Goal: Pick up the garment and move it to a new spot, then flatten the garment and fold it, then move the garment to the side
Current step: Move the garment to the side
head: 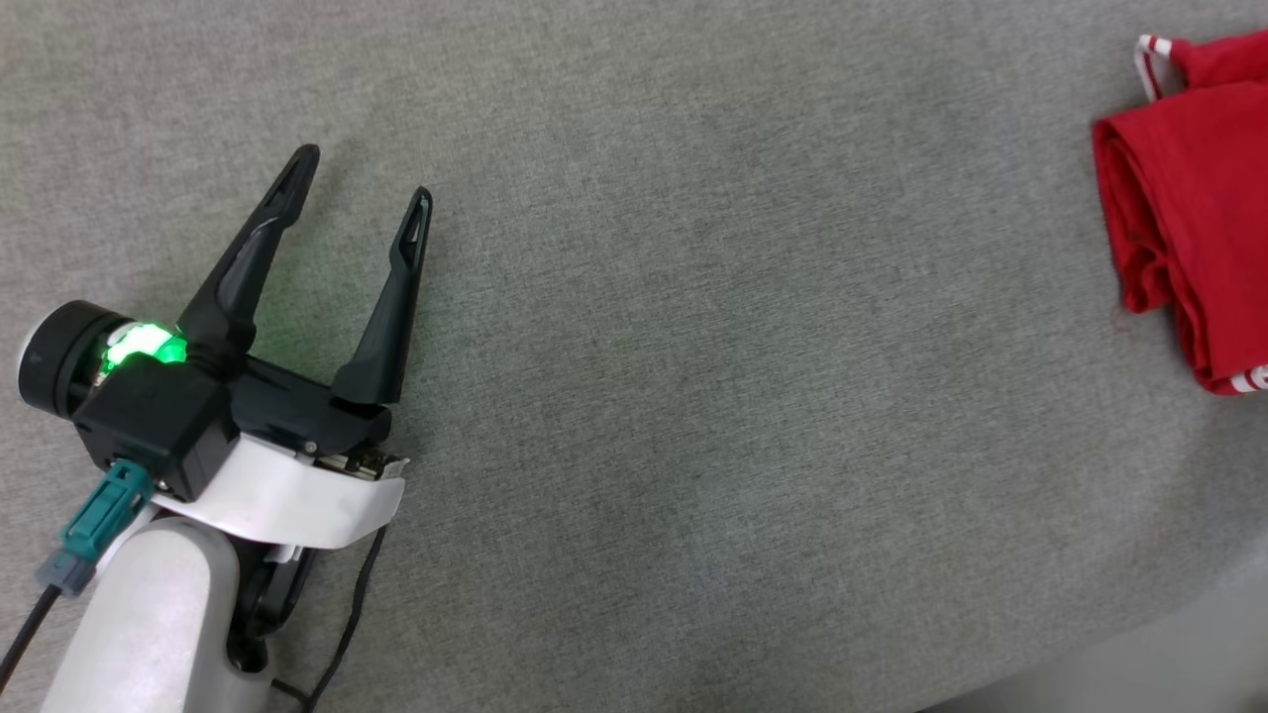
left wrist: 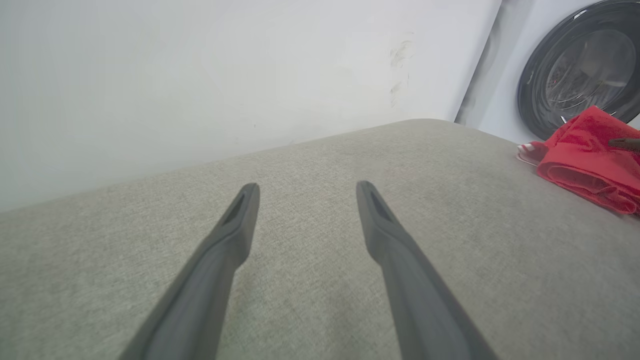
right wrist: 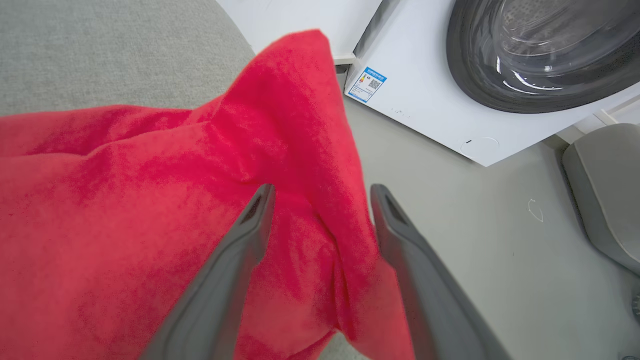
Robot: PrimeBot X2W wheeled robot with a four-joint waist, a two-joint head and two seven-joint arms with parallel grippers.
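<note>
— Well, where does the garment [head: 1189,198] lie?

— In the head view at about three o'clock, cut off by the picture's edge. It is a folded red bundle on the grey fabric surface [head: 693,396], with striped red-and-white trim [head: 1149,59] showing at its eleven o'clock corner and again at five o'clock.

— And the left gripper [head: 365,173]?

— At about eight o'clock in that view, well apart from the garment. Its two dark fingers are spread wide with nothing between them, pointing toward one o'clock over bare grey cloth. Its own wrist view shows the left gripper [left wrist: 306,186] the same way, with the garment [left wrist: 585,160] off at three o'clock and a pale wall [left wrist: 200,75] beyond the surface.

— The right gripper [right wrist: 322,189]?

— Its wrist view has the fingers parted, about as wide as the left pair. A raised ridge of the garment [right wrist: 125,225] runs up between them toward twelve o'clock. The cloth brushes the inner sides of the fingers, but it is not pinched.

— Anything else nearby?

— A white washing machine [right wrist: 425,115] with a dark round door at one o'clock in that view. It carries a small blue-and-white label [right wrist: 367,84] and stands on a pale floor [right wrist: 475,225].
</note>
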